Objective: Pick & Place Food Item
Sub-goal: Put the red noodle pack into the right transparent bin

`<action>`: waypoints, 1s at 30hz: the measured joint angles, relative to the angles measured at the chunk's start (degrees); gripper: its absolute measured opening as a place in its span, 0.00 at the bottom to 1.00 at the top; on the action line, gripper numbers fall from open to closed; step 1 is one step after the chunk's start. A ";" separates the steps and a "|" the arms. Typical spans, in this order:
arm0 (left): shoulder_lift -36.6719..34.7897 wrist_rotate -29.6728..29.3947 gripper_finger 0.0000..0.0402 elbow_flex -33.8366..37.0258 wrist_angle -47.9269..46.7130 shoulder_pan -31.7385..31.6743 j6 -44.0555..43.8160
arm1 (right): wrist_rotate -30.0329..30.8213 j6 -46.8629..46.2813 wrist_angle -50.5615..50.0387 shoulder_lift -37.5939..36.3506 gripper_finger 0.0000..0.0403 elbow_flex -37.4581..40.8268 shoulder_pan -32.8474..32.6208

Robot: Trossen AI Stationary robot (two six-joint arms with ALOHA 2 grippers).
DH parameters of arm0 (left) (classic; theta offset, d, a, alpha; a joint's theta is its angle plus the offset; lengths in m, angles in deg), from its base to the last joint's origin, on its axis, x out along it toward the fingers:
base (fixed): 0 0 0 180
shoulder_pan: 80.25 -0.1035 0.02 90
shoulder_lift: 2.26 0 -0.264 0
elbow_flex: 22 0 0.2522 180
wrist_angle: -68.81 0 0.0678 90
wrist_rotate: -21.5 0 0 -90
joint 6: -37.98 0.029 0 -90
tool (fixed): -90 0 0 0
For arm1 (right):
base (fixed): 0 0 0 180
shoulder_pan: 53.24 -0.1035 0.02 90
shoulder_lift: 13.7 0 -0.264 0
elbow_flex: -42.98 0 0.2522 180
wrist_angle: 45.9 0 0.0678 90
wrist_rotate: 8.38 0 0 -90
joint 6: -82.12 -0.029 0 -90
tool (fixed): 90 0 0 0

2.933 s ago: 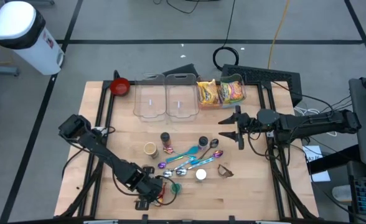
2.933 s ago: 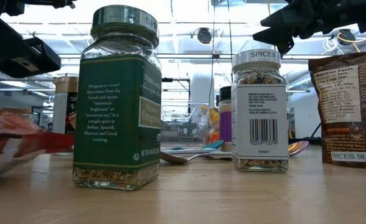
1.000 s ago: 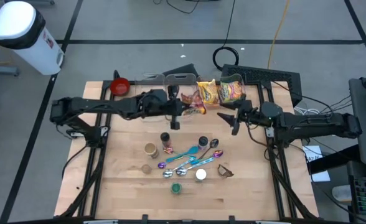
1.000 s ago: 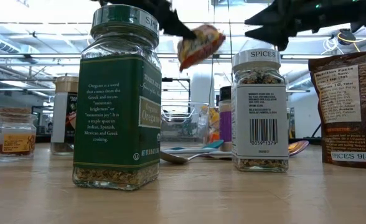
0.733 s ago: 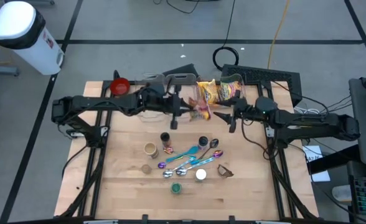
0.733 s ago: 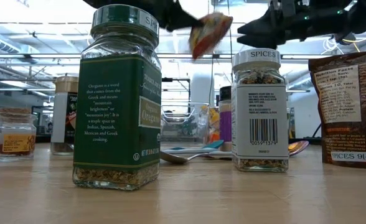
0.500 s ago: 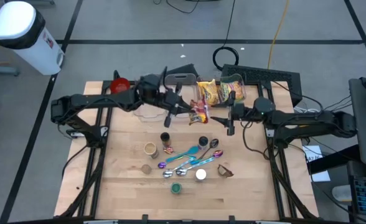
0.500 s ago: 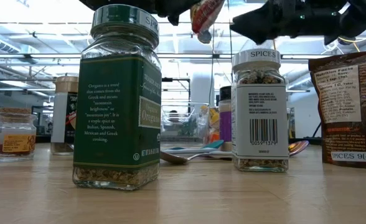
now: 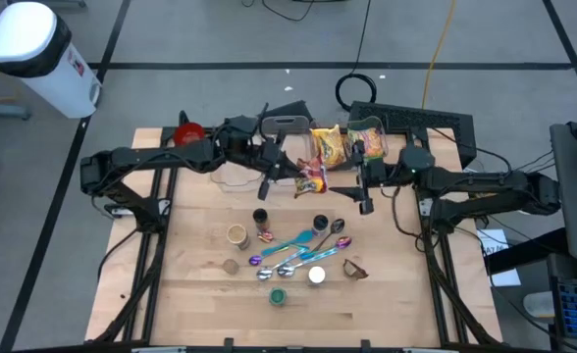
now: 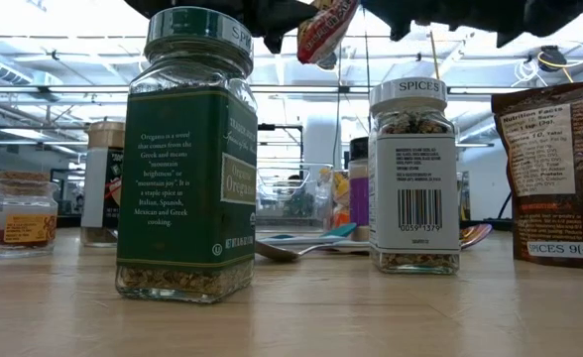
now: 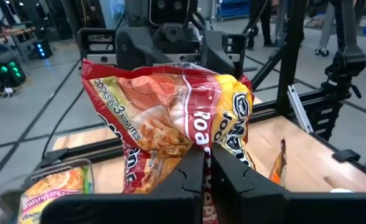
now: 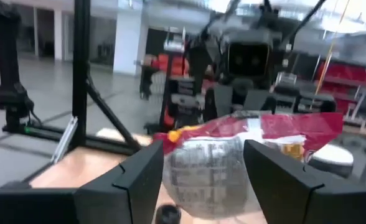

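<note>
A crinkled, glossy red-and-yellow noodle packet (image 9: 311, 177) hangs above the far middle of the pale wooden table (image 9: 396, 294), pinched in the left gripper (image 9: 287, 173)'s jaws. The right gripper (image 9: 359, 186) faces it from the right, dark angular jaws spread just short of its end.
</note>
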 joint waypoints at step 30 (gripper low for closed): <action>-0.02 -3.57 0.02 0.00 -7.67 3.35 0.10 | -2.85 4.60 -6.96 6.97 0.06 -5.15 -0.02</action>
